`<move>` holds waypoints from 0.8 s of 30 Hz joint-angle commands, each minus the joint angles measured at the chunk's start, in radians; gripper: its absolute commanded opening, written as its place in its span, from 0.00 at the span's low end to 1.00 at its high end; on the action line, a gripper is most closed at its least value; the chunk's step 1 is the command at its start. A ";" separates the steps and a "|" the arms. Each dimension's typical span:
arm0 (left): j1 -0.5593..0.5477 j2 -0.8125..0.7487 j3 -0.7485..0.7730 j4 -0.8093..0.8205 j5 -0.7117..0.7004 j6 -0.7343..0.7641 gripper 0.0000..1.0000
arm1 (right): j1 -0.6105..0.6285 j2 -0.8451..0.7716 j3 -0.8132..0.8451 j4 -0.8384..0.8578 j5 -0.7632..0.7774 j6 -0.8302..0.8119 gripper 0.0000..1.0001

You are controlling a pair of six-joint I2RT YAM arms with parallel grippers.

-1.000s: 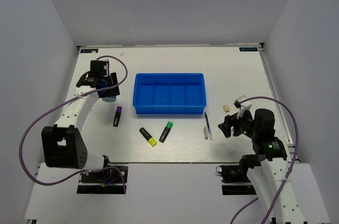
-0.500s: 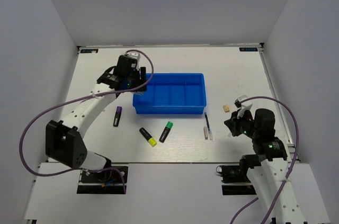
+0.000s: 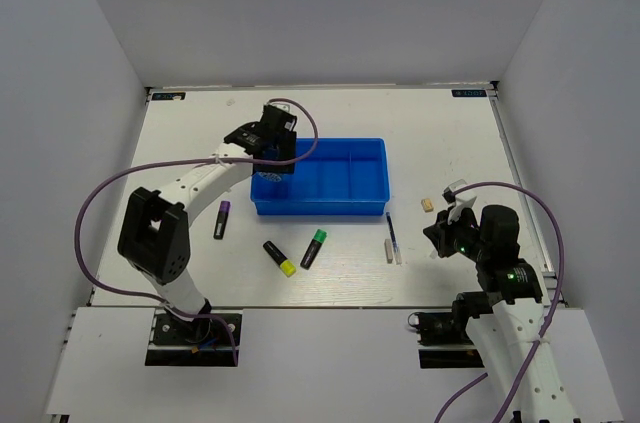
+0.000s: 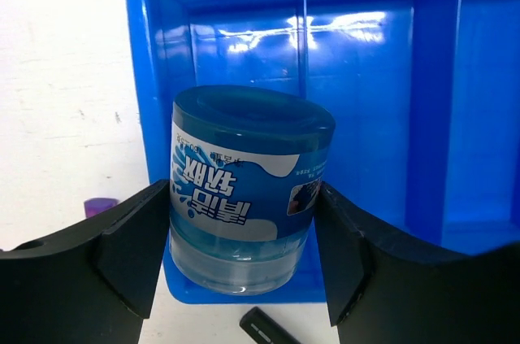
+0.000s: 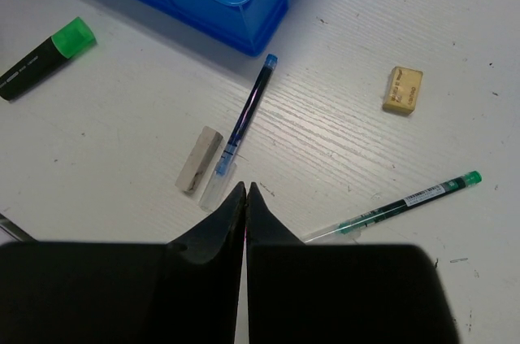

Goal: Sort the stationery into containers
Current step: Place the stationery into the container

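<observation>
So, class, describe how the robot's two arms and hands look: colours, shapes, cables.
Both the left arm and right arm are white tubular links with black joint housings, each trailing a purple cable. The left hand and right hand have black, wedge-shaped fingers.

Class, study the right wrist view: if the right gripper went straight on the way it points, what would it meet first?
Probably the blue pen, lying slantwise just ahead of the right gripper; its height above the table is unclear.
</observation>
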 commanded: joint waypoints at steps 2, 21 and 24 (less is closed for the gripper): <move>-0.017 -0.011 0.053 0.003 -0.113 -0.004 0.35 | 0.006 -0.010 0.041 0.002 0.000 -0.002 0.05; -0.041 0.003 0.105 -0.039 -0.116 -0.005 0.78 | 0.005 -0.010 0.032 0.004 0.006 -0.005 0.19; -0.040 0.006 0.102 -0.040 -0.113 -0.005 0.80 | 0.006 -0.006 0.032 0.004 0.006 -0.006 0.19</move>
